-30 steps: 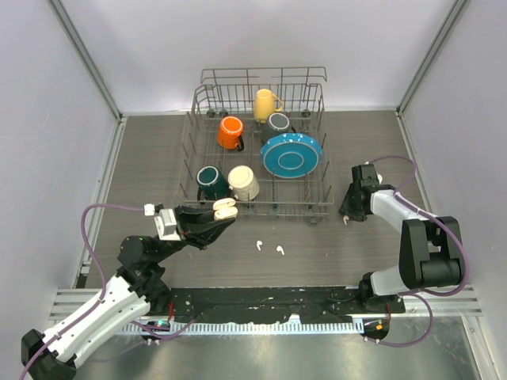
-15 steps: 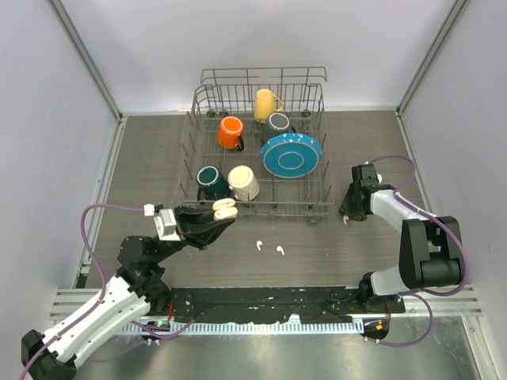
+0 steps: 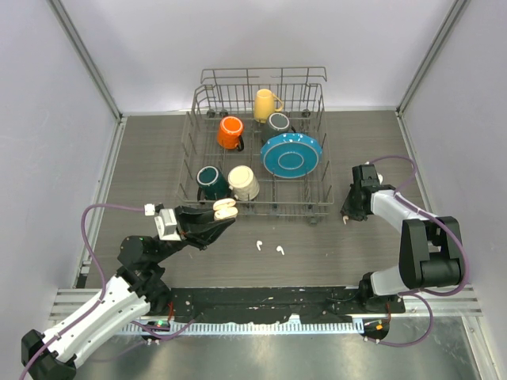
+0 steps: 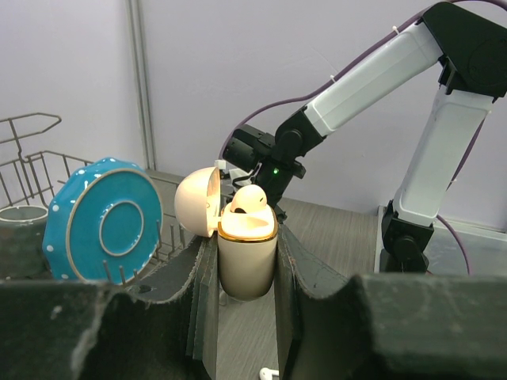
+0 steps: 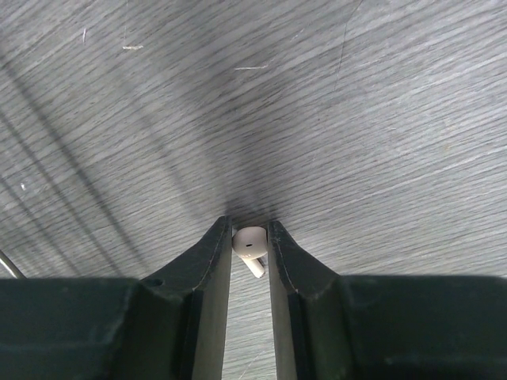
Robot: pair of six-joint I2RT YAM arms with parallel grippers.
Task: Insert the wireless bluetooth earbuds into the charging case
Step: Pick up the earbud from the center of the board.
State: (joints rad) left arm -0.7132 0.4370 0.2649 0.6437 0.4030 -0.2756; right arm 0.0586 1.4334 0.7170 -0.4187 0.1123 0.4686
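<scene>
Right gripper [image 5: 249, 224]: jaws narrow, tips down at the table [image 3: 158, 158]. One earbud [image 5: 250, 241] sits between the fingertips, its rounded head up at the tips and its short stem pointing toward the front of the table. In the wrist view both inner faces appear to touch the head, though shadow at the tips makes contact hard to confirm. This earbud lies on the wood-grain surface just off the front right corner of the dish rack [image 3: 277, 207].

Left gripper [image 4: 246, 237]: jaws closed on the charging case [image 4: 247, 269], which is held upright between the fingers and clear of the table. The case is cream-coloured with a gold band at its mouth. Its lid [image 4: 196, 202] is hinged open to the left. A seated earbud [image 4: 248, 199] rests in the mouth of the case, its head standing above the rim. From above, the case sits just in front of the rack's front rail, near the cream mug [image 3: 243, 183].

Table: two loose earbuds [image 3: 259, 245] [image 3: 280, 250] lie side by side but apart on the surface, in front of the rack and between the two arms, touching neither gripper.

Rack contents: a teal plate [image 3: 291, 153] stands tilted on edge at the right. A dark green mug [image 3: 211, 181] sits beside the cream mug at the front. An orange mug [image 3: 230, 132], a grey mug [image 3: 278, 123] and a yellow mug [image 3: 264, 104] sit toward the back.
</scene>
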